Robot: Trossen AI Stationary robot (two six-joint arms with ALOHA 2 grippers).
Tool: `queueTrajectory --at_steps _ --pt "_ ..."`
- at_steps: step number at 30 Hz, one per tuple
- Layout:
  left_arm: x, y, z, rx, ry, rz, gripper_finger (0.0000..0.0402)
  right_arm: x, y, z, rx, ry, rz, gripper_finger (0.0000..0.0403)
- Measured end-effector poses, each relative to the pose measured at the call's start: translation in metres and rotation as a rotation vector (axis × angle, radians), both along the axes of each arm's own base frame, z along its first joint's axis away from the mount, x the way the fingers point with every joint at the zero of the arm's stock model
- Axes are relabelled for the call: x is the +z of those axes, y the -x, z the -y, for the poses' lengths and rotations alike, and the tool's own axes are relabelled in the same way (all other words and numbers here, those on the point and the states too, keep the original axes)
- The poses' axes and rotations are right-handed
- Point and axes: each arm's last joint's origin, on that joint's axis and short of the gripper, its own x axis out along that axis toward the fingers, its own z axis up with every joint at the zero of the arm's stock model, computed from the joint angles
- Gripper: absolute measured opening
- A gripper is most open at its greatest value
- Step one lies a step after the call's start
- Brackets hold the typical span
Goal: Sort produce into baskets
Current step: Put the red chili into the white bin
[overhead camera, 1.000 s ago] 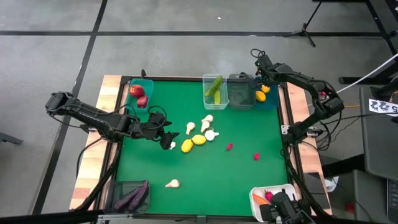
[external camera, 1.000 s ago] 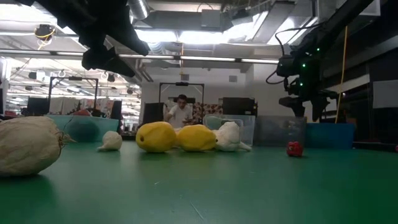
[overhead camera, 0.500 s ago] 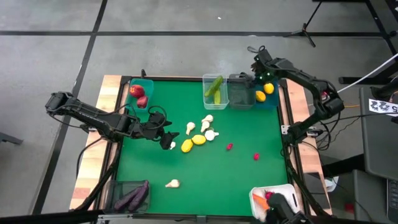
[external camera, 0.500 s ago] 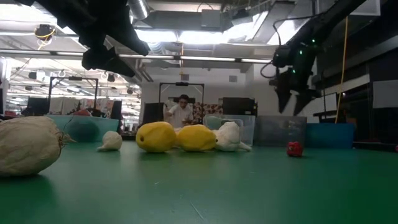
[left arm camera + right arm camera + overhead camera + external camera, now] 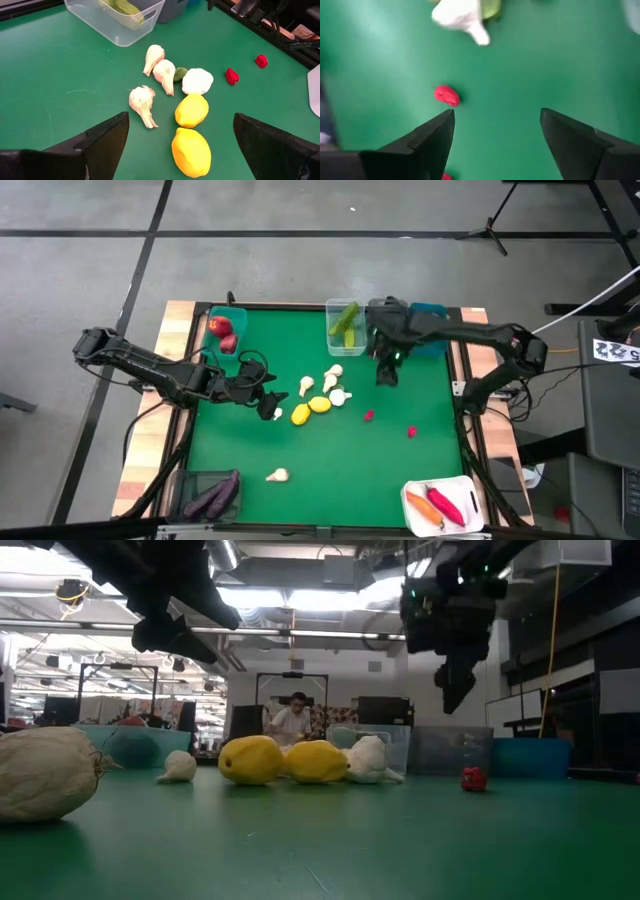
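Starting at the table's left edge, you have apples in the teal basket [image 5: 226, 328] and eggplants in the dark basket [image 5: 212, 494], while your left gripper [image 5: 268, 404] hovers spread and empty beside the lemons [image 5: 310, 409] and garlic [image 5: 331, 381] still loose at mid-table. Further right, cucumbers fill the clear basket [image 5: 345, 326], and your right gripper [image 5: 385, 374] hangs spread, seemingly empty, above the small red pieces [image 5: 369, 416]. So you're roughly halfway.

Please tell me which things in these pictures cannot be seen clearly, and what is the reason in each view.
- Dark grey basket, high view: the right arm covers it, so its contents are hidden.
- Blue basket, high view: mostly hidden by the same arm.
- Garlic bulb, right wrist view: blurred and cut off by the edge.
- Small green piece, left wrist view: too small to identify.
- Garlic bulb, low view: cut off by the edge.
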Motion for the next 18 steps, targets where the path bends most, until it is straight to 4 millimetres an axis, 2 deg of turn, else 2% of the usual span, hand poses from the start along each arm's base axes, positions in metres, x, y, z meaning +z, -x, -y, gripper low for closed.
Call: queueTrajectory --at_steps 4,10,14,18 --pt "0.000 0.000 0.000 0.000 0.000 0.000 0.0349 -0.001 -0.015 -0.045 0.143 0.206 -0.044 0.0294" --pt "0.000 0.000 0.000 0.002 0.002 0.002 0.0349 -0.006 -0.025 -0.105 0.324 0.475 -0.015 0.0294" --pt "0.000 0.000 0.000 0.003 0.003 0.002 0.0349 -0.013 -0.026 -0.131 0.381 0.551 0.041 0.0294" --pt "0.000 0.000 0.000 0.003 0.004 0.005 0.0349 -0.023 -0.025 -0.145 0.408 0.553 0.084 0.0294"
